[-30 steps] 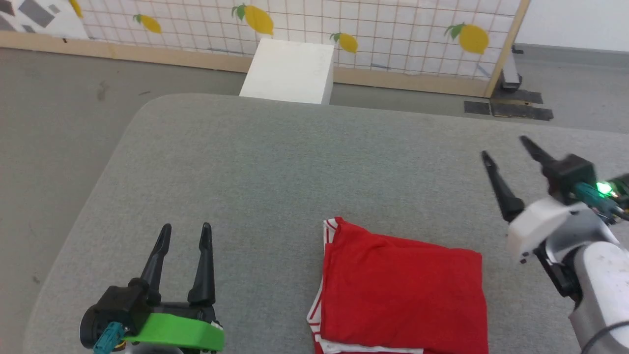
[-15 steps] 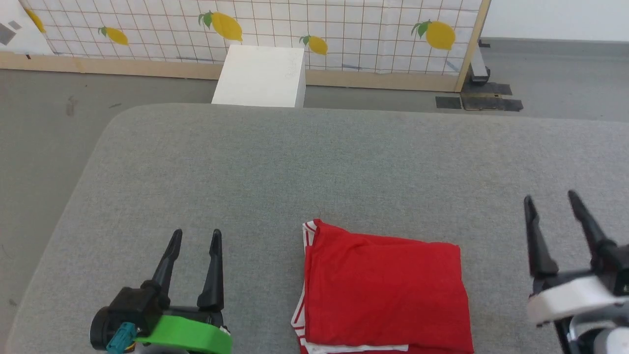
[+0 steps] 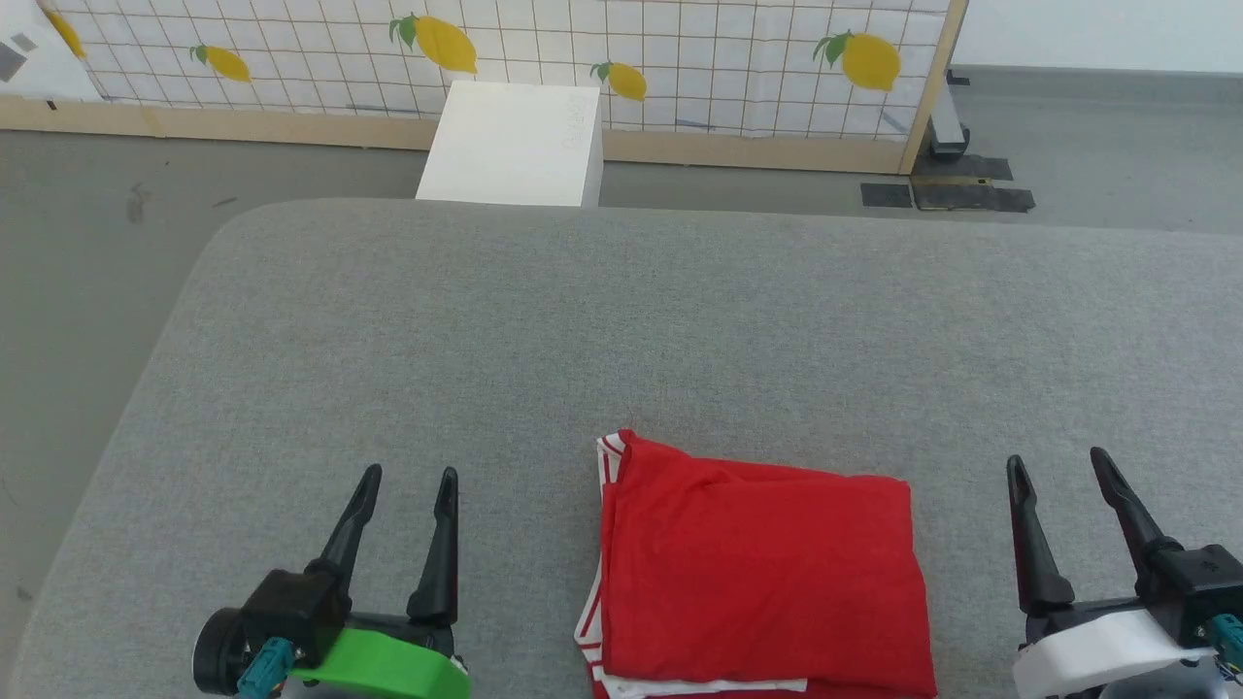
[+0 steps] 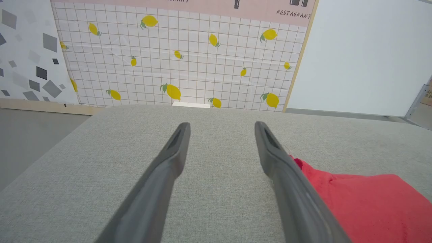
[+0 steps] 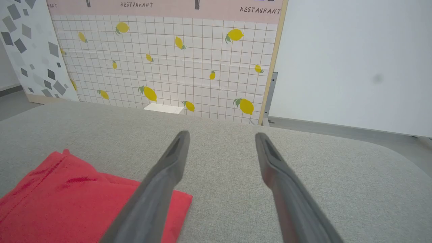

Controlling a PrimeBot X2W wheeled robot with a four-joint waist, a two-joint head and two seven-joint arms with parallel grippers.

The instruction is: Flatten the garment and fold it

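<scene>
In the head view the garment (image 3: 757,573) lies folded into a compact red rectangle on the grey cloth-covered worktop (image 3: 583,320), at about 5 o'clock from the view's centre and close to the near edge. White striped trim (image 3: 609,456) peeks out along its 9 o'clock side and under its 7 o'clock corner. The left tool (image 3: 410,473) is at 7 o'clock, near the garment's 9 o'clock side but apart from it, its two dark fingers spread and holding nothing. The right tool (image 3: 1057,457) is at 4 o'clock, near the garment's 3 o'clock edge and also clear of it, fingers likewise parted and empty. Both tools point toward 12 o'clock. The left wrist view has the red cloth at 4 o'clock, partly behind one finger. The right wrist view has it at 8 o'clock. Past the worktop's far edge, at 12 o'clock, a white box (image 3: 512,144) stands on the grey floor (image 3: 97,223) against a lemon-print panel (image 3: 680,49)
</scene>
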